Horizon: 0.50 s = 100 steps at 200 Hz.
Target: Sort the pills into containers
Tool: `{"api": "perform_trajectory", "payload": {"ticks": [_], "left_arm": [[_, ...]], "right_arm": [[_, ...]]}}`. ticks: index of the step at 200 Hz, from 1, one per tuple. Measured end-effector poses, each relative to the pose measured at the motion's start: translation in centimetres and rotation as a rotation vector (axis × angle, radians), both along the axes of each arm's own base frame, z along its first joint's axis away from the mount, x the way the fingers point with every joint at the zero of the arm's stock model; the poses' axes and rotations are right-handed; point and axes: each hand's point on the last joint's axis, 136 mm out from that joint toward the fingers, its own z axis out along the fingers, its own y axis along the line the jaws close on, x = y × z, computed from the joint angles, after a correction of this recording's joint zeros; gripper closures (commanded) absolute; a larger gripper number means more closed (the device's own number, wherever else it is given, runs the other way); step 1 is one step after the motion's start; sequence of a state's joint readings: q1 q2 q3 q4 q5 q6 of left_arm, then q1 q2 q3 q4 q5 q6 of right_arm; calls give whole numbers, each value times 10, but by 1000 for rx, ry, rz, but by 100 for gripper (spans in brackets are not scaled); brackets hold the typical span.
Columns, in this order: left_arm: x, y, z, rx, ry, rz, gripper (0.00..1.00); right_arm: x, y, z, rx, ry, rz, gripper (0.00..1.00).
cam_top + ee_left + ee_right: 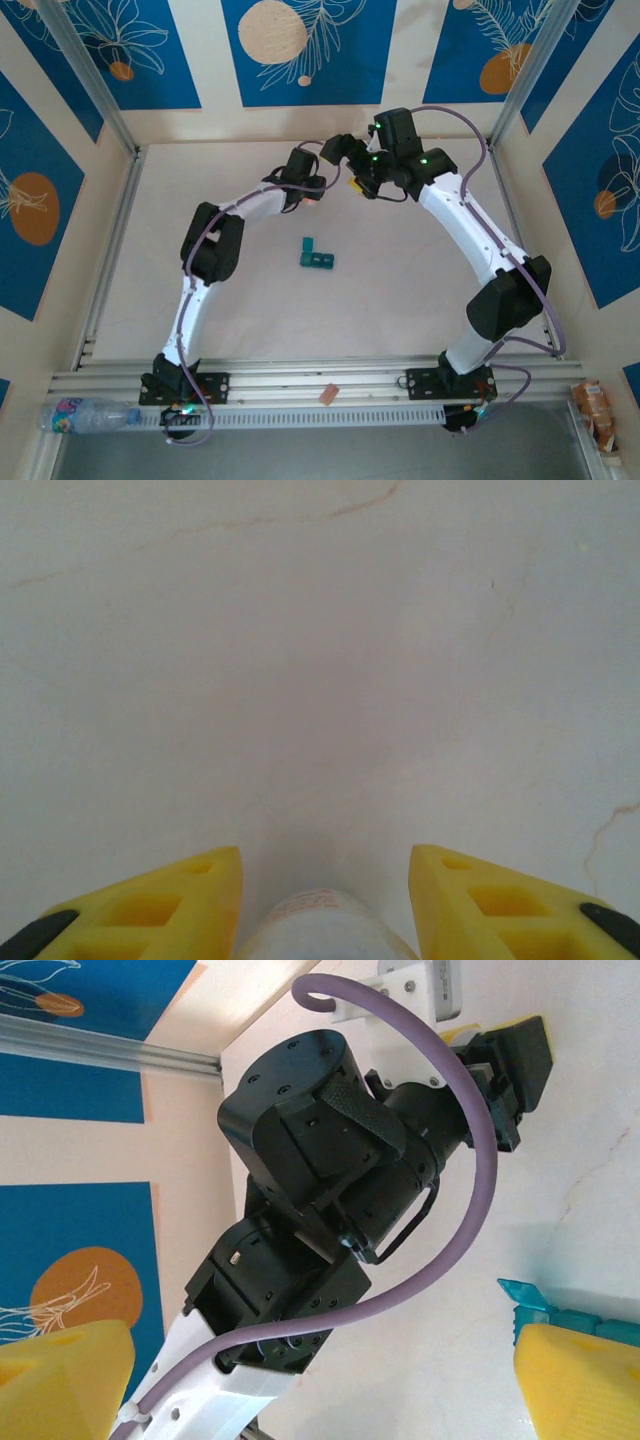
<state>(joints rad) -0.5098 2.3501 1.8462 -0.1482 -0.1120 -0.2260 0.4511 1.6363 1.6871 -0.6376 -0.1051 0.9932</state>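
Note:
The containers [316, 255], a dark teal strip of joined square compartments, lie mid-table; their teal edge [560, 1312] peeks out beside my right finger in the right wrist view. My left gripper [316, 194] is at the far middle of the table. In the left wrist view its yellow fingers [200, 900] press both sides of a small white bottle [320, 925], so the left gripper [325, 858] is shut on it. My right gripper [356, 185] faces the left wrist from close by. It stands open [320, 1352], holding nothing. No pills are in view.
Aluminium rails [320, 385] run along the near edge, with a small tan piece [327, 393] on them. A plastic water bottle [85, 412] lies at the near left and an orange packet [595, 405] at the near right. Walls enclose the table.

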Motion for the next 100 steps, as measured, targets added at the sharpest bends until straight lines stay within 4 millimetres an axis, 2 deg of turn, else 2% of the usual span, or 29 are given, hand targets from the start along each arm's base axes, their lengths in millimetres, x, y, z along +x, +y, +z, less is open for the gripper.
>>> {"api": "perform_trajectory", "payload": {"ticks": [34,62,81,100], "left_arm": [[-23,14,9,12,19,3,92],[-45,29,36,12,1,4,92],[-63,41,57,3,-22,9,93],[-82,51,76,-9,-41,11,93]], "right_arm": [[-14,10,5,-19,-33,41,2],[-34,11,5,-58,-66,71,2],[-49,4,-6,-101,-70,84,2],[-62,-8,-27,-153,-52,87,3]]}}
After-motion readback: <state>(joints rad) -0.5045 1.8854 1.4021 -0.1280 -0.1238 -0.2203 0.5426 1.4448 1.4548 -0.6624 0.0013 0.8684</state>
